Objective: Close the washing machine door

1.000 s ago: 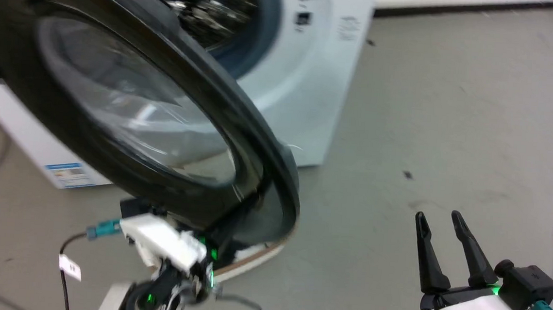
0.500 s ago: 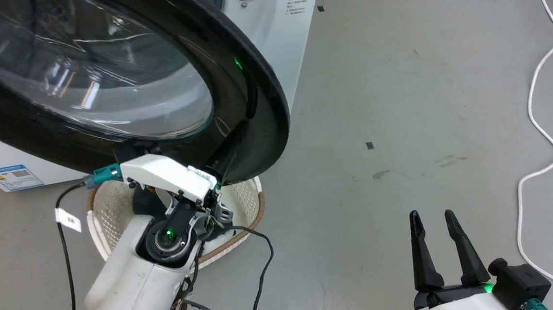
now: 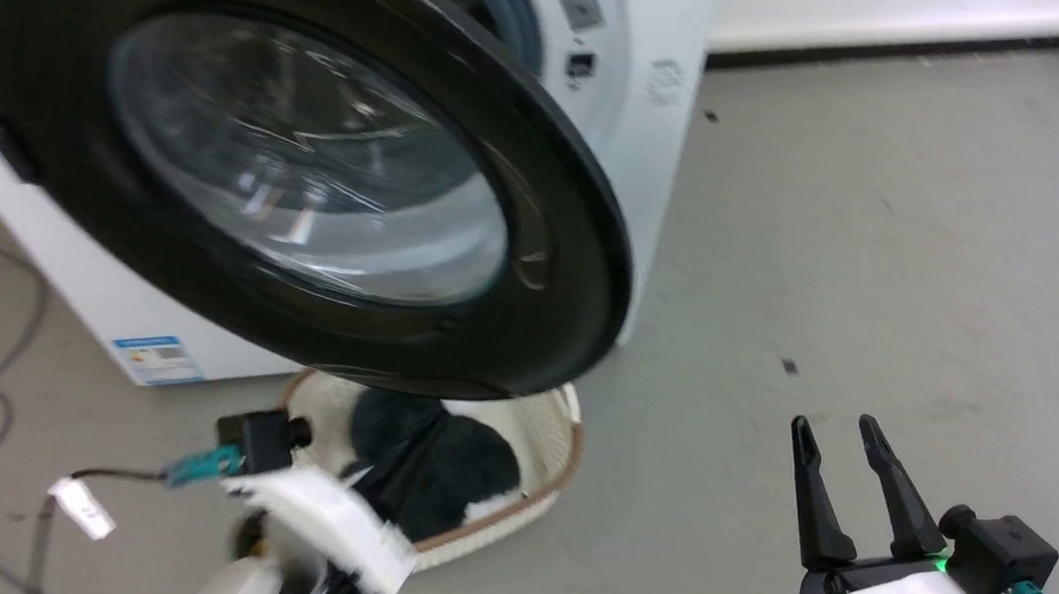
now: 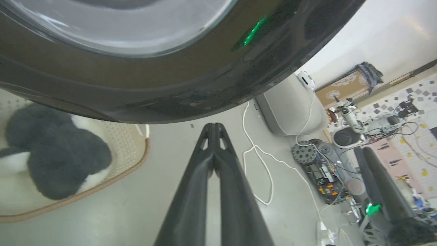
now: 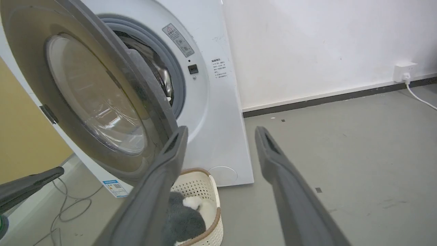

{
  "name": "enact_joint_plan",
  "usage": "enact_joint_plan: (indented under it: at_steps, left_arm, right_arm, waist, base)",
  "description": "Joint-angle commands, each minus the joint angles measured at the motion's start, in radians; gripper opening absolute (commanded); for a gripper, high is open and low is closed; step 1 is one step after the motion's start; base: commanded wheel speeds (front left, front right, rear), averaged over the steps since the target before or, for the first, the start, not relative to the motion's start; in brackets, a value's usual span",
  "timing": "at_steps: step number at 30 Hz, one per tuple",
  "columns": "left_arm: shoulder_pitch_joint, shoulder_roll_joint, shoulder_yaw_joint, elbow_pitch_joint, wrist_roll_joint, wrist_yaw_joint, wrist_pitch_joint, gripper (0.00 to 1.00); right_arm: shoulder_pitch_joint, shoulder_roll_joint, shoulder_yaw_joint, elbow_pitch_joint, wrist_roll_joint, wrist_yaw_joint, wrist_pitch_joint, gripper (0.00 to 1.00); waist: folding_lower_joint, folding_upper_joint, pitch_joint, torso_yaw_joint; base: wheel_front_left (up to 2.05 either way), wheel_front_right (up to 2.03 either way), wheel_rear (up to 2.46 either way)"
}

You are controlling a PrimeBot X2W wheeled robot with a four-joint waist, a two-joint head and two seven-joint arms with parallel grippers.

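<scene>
My left hand point(image 4: 213, 127) has its two fingers pressed together, holding nothing. The tips are just under the black lower rim of the washing machine door point(image 4: 164, 89), and I cannot tell whether they touch it. My right hand point(image 3: 835, 432) is held level, well above the grey floor point(image 3: 870, 218), fingers spread and empty, well apart from the door.

The door stands open, swung out at an angle from the white front of the washing machine point(image 3: 637, 165), with its clear bowl window point(image 3: 306, 160) towards my head. From my right wrist, the grey seal point(image 5: 179, 85) and a strip of shiny drum point(image 5: 162, 77) show behind the door's edge.

Under the door a cream perforated basket point(image 3: 569, 427) sits on the floor, with a dark grey and white fluffy bundle point(image 3: 448, 468) inside.
</scene>
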Motion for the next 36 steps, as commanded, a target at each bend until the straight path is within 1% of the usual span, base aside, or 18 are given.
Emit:
enact_joint_plan:
  at_steps: [1, 2, 4, 7, 9, 10, 14, 15, 16, 19, 22, 26, 29, 35, 36]
  left_arm:
    - [0.008, 0.022, -0.003, -0.005, 0.029, -0.004, -0.018, 0.00]
    - [0.015, 0.051, -0.018, -0.009, 0.091, 0.004, -0.053, 0.00]
    - [0.025, 0.097, -0.034, -0.016, 0.205, 0.046, -0.126, 0.00]
    - [0.042, 0.128, -0.010, -0.048, 0.298, 0.111, -0.188, 0.00]
    - [0.063, 0.139, 0.032, -0.090, 0.343, 0.151, -0.205, 0.00]
    - [0.078, 0.141, 0.053, -0.118, 0.364, 0.163, -0.208, 0.00]
    - [0.164, 0.114, 0.189, -0.262, 0.459, 0.207, -0.210, 0.00]
    - [0.190, 0.103, 0.218, -0.291, 0.490, 0.216, -0.210, 0.33]
    - [0.215, 0.091, 0.243, -0.316, 0.519, 0.224, -0.210, 1.00]
    - [0.286, 0.051, 0.294, -0.361, 0.587, 0.235, -0.211, 1.00]
    - [0.337, 0.021, 0.312, -0.379, 0.648, 0.231, -0.211, 1.00]
    - [0.379, -0.010, 0.308, -0.373, 0.712, 0.213, -0.211, 1.00]
    - [0.390, -0.027, 0.303, -0.351, 0.752, 0.211, -0.211, 1.00]
    - [0.392, -0.065, 0.305, -0.330, 0.799, 0.193, -0.211, 1.00]
    - [0.390, -0.069, 0.305, -0.327, 0.807, 0.189, -0.211, 1.00]
  right_arm:
    - [0.011, 0.002, -0.002, -0.005, -0.001, 0.001, 0.001, 1.00]
    - [0.016, 0.002, -0.006, -0.008, -0.002, 0.001, 0.003, 1.00]
    - [0.027, 0.002, -0.013, -0.014, -0.002, 0.001, 0.006, 1.00]
    - [0.042, 0.002, -0.013, -0.019, -0.003, 0.001, 0.013, 1.00]
    - [0.049, 0.002, -0.011, -0.022, -0.003, 0.001, 0.017, 1.00]
    - [0.053, 0.002, -0.012, -0.023, -0.003, 0.001, 0.018, 1.00]
    - [0.065, 0.002, -0.013, -0.032, -0.004, 0.001, 0.025, 1.00]
    - [0.067, 0.002, -0.013, -0.034, -0.005, 0.001, 0.027, 1.00]
    - [0.069, 0.003, -0.013, -0.036, -0.005, 0.001, 0.028, 1.00]
    - [0.073, 0.003, -0.009, -0.039, -0.006, 0.001, 0.033, 1.00]
    - [0.077, 0.001, -0.007, -0.041, -0.007, 0.001, 0.037, 1.00]
    - [0.084, -0.002, -0.007, -0.042, -0.004, 0.001, 0.041, 1.00]
    - [0.086, -0.009, 0.000, -0.040, -0.004, 0.001, 0.044, 1.00]
    - [0.087, -0.015, 0.027, -0.032, 0.007, 0.001, 0.056, 1.00]
    - [0.086, -0.019, 0.034, -0.033, 0.005, 0.001, 0.059, 0.46]
  waist:
    - [0.0000, 0.0000, -0.035, 0.038]
    - [0.0000, 0.0000, -0.043, 0.052]
    - [0.0000, 0.0000, -0.056, 0.078]
    - [0.0000, 0.0000, -0.073, 0.115]
    - [0.0000, 0.0000, -0.084, 0.135]
    - [0.0000, 0.0000, -0.089, 0.145]
    - [0.0000, 0.0000, -0.099, 0.179]
    - [0.0000, 0.0000, -0.100, 0.186]
    - [0.0000, 0.0000, -0.101, 0.192]
    - [0.0000, 0.0000, -0.103, 0.208]
    - [0.0000, 0.0000, -0.104, 0.222]
    - [0.0000, 0.0000, -0.108, 0.239]
    - [0.0000, 0.0000, -0.107, 0.247]
    - [0.0000, 0.0000, -0.098, 0.262]
    - [0.0000, 0.0000, -0.093, 0.266]
  base:
    - [0.00, 0.00, 0.00]
    - [0.00, 0.00, 0.00]
    - [0.00, 0.00, 0.00]
    - [0.00, 0.00, 0.00]
    - [0.00, 0.00, 0.00]
    - [0.00, 0.00, 0.00]
    - [0.00, 0.00, 0.00]
    - [0.00, 0.00, 0.00]
    - [0.00, 0.00, 0.00]
    - [0.00, 0.00, 0.00]
    - [0.00, 0.00, 0.00]
    - [0.00, 0.00, 0.00]
    - [0.00, 0.00, 0.00]
    - [0.00, 0.00, 0.00]
    - [0.00, 0.00, 0.00]
